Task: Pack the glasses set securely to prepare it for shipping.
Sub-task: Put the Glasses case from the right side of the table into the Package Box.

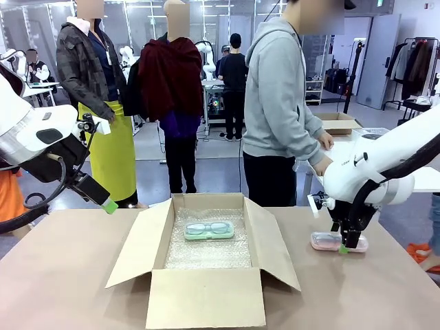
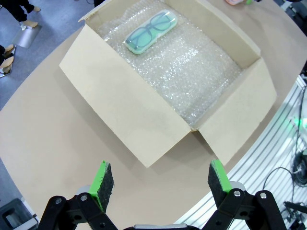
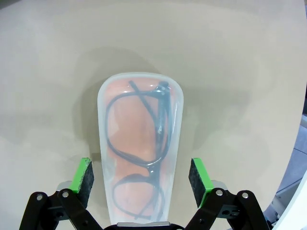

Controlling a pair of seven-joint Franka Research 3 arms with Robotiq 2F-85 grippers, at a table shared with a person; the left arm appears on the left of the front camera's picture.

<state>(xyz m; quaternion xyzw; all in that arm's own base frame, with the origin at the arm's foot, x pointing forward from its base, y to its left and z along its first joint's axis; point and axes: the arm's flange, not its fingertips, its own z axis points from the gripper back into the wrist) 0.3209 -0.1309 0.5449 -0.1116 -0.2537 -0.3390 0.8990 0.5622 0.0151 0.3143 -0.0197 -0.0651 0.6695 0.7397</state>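
The mint green case (image 1: 209, 230) lies on bubble wrap at the far end of the open cardboard box (image 1: 206, 302); it also shows in the left wrist view (image 2: 150, 31). On the table to the right of the box lies the pale pink case (image 1: 324, 241), dark glasses visible inside (image 3: 140, 143). My right gripper (image 1: 344, 246) hangs straight down over the pink case, open, its green pads (image 3: 82, 176) on either side of it and apart from it. My left gripper (image 1: 110, 205) is raised at the left of the box, open and empty (image 2: 160, 181).
The box flaps (image 1: 137, 244) spread out to both sides and toward the front. A person in a grey hoodie (image 1: 278, 103) stands at the far side, hands near another table behind. A second cardboard box (image 1: 338, 124) sits back there.
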